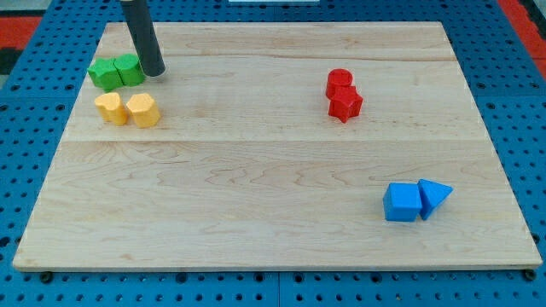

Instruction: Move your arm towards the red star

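- My tip (153, 73) sits at the worktop's (256, 170) top left, touching the green blocks (118, 72); the tool is a bare rod, with nothing to open or close.
- The red star (345, 104) lies well apart toward the view's right, touching a red cylinder (339, 82) behind it.
- Overshooting could knock both red blocks away; dipping downward could catch the yellow blocks (128, 109).

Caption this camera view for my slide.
My tip beside the green blocks, far left of the red star block on the wooden board.

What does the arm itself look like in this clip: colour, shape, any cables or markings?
Only a straight rod shows: dark grey to black, round, smooth, with a faint sheen along its length. No cables, labels or markings are visible. It runs off the view's top, so the rest of the arm is unseen. My tip is plain and blunt.
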Available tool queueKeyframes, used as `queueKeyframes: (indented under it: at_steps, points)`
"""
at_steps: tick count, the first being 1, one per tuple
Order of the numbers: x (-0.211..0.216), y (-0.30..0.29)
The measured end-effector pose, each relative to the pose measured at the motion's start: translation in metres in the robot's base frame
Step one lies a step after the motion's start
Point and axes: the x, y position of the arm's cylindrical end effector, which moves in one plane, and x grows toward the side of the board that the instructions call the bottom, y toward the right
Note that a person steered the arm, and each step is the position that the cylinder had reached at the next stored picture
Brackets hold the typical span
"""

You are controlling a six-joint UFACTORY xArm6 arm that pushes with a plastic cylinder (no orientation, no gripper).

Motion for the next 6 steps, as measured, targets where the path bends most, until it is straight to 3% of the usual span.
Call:
queueKeyframes:
  at_steps: [3, 5, 6]
  points:
    - [0.006, 0.058]
    - [0.081, 0.178]
    - [0.134, 0.200]
